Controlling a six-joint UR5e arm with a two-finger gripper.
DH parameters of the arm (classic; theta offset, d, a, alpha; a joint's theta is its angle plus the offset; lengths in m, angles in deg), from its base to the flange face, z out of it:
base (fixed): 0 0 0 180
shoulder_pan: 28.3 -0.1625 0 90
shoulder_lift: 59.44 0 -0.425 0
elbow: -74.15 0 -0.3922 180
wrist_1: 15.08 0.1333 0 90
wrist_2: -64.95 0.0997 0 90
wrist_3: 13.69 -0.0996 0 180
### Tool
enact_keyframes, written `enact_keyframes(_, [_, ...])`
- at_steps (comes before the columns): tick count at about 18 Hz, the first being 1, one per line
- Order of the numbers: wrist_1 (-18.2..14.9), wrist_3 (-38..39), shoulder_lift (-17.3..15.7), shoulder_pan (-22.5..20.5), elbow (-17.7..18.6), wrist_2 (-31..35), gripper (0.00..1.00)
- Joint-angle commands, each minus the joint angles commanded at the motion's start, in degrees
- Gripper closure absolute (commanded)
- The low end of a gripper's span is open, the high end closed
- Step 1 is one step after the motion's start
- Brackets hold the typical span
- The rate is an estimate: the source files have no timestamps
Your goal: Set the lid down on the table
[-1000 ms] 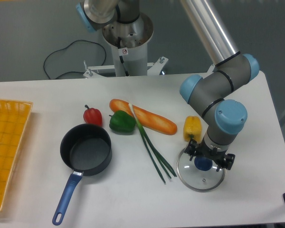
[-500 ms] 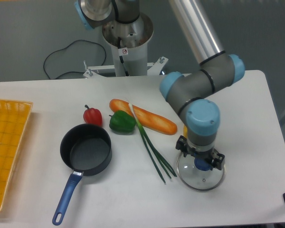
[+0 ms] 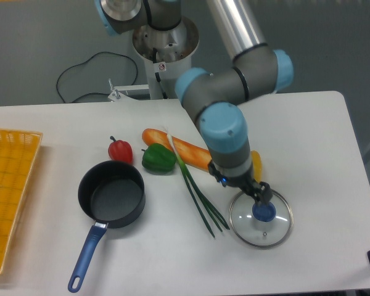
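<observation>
The lid (image 3: 260, 219) lay flat on the white counter (image 3: 320, 154), near its front right part, its blue knob facing up. The tool (image 3: 259, 192) sat just above the lid's back edge, close to the knob, and its jaws were parted. Spring onions (image 3: 197, 196) lay just left of the lid, with a baguette (image 3: 182, 150) and a green pepper (image 3: 158, 158) behind them. The dark saucepan (image 3: 111, 194) stood well apart to the left.
</observation>
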Motion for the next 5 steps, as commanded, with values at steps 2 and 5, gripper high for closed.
enact_keyframes(2, [-2.7,-1.4,-2.5,0.5,0.0,-0.4,0.0])
enact_keyframes(5, [-6.3,-2.8,-5.6,1.2,0.0,-1.8,0.0])
